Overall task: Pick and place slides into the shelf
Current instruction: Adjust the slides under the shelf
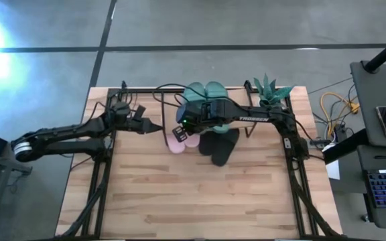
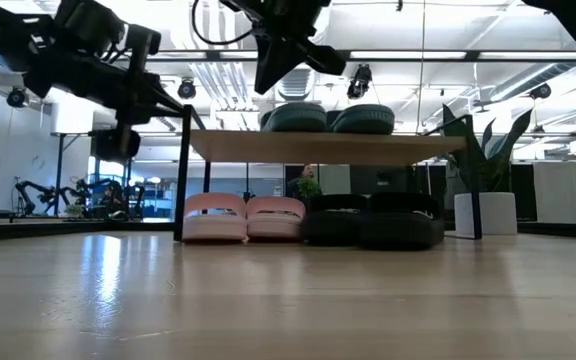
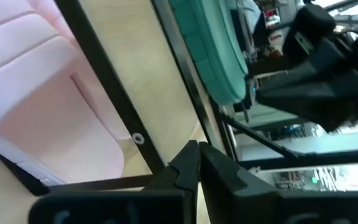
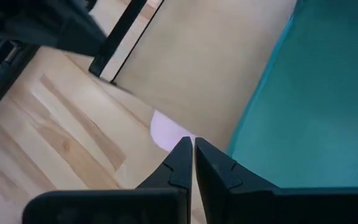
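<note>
The shelf (image 2: 323,146) stands at the table's far side. The dark green slides (image 2: 328,118) lie on its wooden top board (image 4: 197,62). Under the board, the pink slides (image 2: 246,217) and the black slides (image 2: 373,222) rest on the table. My left gripper (image 1: 158,127) is shut and hovers just left of the shelf's left end, above the table. My right gripper (image 2: 268,80) is shut and hangs over the left end of the board, beside the green slide (image 4: 316,93). Neither touches anything.
A potted plant (image 1: 271,90) stands at the shelf's right end, in a white pot (image 2: 485,212). The black frame rails (image 1: 102,174) run along the table's left and right sides. Bare wooden table (image 1: 200,194) lies in front of the shelf, toward the near edge.
</note>
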Motion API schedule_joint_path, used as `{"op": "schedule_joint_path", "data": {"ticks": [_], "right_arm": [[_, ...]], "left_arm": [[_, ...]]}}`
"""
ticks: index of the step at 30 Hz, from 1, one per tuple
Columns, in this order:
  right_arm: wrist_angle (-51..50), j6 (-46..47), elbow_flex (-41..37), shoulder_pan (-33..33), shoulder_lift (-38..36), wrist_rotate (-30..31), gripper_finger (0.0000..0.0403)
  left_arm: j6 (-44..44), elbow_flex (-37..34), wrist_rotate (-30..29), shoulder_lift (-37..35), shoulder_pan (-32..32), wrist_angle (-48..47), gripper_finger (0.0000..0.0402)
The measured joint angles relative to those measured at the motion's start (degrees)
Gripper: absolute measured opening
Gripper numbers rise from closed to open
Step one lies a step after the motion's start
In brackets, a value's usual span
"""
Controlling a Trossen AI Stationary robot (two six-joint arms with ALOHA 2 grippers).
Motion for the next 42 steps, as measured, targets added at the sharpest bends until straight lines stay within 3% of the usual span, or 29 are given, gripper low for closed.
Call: {"op": "schedule_joint_path", "data": {"ticks": [3,6,12,14,19,26,33,42], "right_arm": [[-0.73,-0.08,0.0,-0.03,0.0,1.37,0.0012],[-4.4,-0.06,0.29,0.03,-0.49,6.96,0.0012],[-21.9,6.02,1.7,0.34,-4.75,14.66,0.0012],[-26.77,10.18,1.51,1.18,-6.17,15.23,0.0012],[-25.58,17.16,-3.63,4.6,-11.94,13.14,0.0012],[-25.79,28.95,-17.54,9.97,-19.08,7.44,0.0012],[-25.81,47.89,-31.38,18.89,-26.01,2.7,0.0012],[-25.82,75.08,-50.95,25.78,-37.93,9.38,0.0012]], "left_arm": [[-0.02,0.0,-0.57,-1.24,-0.73,-0.48,0.0],[1.48,0.2,-2.98,-3.23,-0.7,-3.04,0.0],[4.63,0.13,-8.83,-8.21,-0.68,-16.16,0.0],[4.71,0.06,-10.95,-9.74,-0.7,-20.74,0.0],[5.67,-0.86,-12.22,-11.8,-0.68,-23.29,0.0],[5.71,-0.92,-12.15,-12.81,-0.65,-23.51,0.0],[6.04,-0.92,-11.86,-12.83,-0.68,-23.5,0.0],[5.76,-1.01,-10.82,-12.22,-0.68,-23.45,0.0]]}}
